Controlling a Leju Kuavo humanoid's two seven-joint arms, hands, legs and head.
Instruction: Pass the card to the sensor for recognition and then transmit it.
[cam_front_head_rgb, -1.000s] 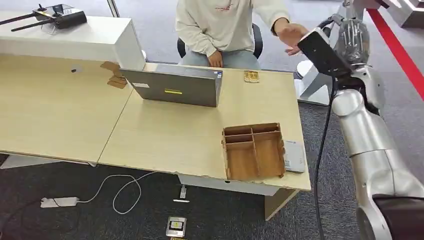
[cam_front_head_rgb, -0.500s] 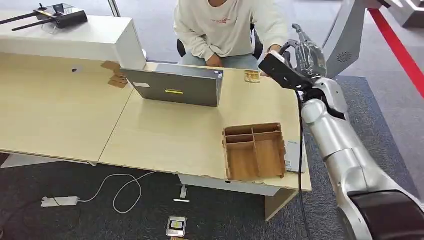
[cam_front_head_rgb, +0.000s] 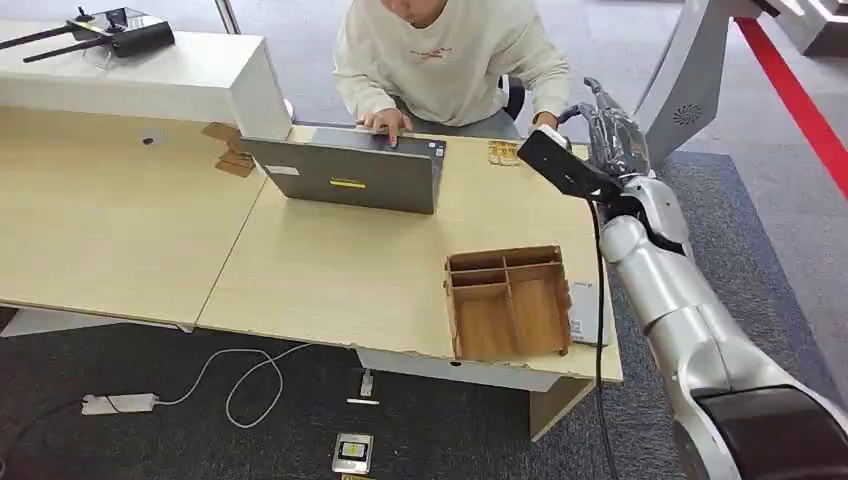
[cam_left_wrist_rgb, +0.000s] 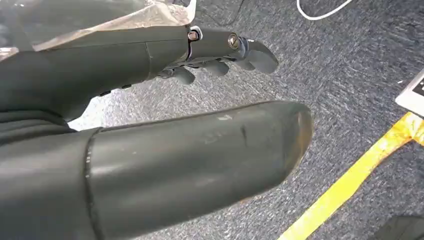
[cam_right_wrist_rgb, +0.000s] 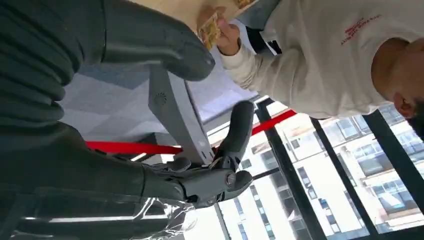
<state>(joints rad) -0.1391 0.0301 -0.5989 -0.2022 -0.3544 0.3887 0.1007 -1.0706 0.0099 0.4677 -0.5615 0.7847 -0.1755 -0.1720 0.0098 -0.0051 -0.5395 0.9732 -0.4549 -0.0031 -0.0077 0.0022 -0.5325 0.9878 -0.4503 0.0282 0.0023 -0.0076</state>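
Observation:
My right hand (cam_front_head_rgb: 612, 128) is raised beside the table's far right corner, fingers apart and nothing in it; in the right wrist view the hand (cam_right_wrist_rgb: 210, 175) is bare. Just beyond it a person's hand (cam_right_wrist_rgb: 227, 40) pinches a yellowish card (cam_right_wrist_rgb: 210, 31). More yellowish cards (cam_front_head_rgb: 503, 152) lie on the table near that corner. A flat white device (cam_front_head_rgb: 589, 312) lies at the table's right edge beside the wooden tray. My left hand (cam_left_wrist_rgb: 215, 55) hangs over the carpet, fingers loosely bent, holding nothing.
A person in a cream sweater (cam_front_head_rgb: 450, 50) sits behind the grey laptop (cam_front_head_rgb: 345, 172), one hand on it. A wooden divided tray (cam_front_head_rgb: 507, 302) stands near the front right of the table (cam_front_head_rgb: 330, 270). A white box (cam_front_head_rgb: 150, 80) with a controller is at the back left.
My right arm has come down and left toward the table's far right corner. The person's raised hand has dropped to the table edge, and the person has leaned forward onto the laptop.

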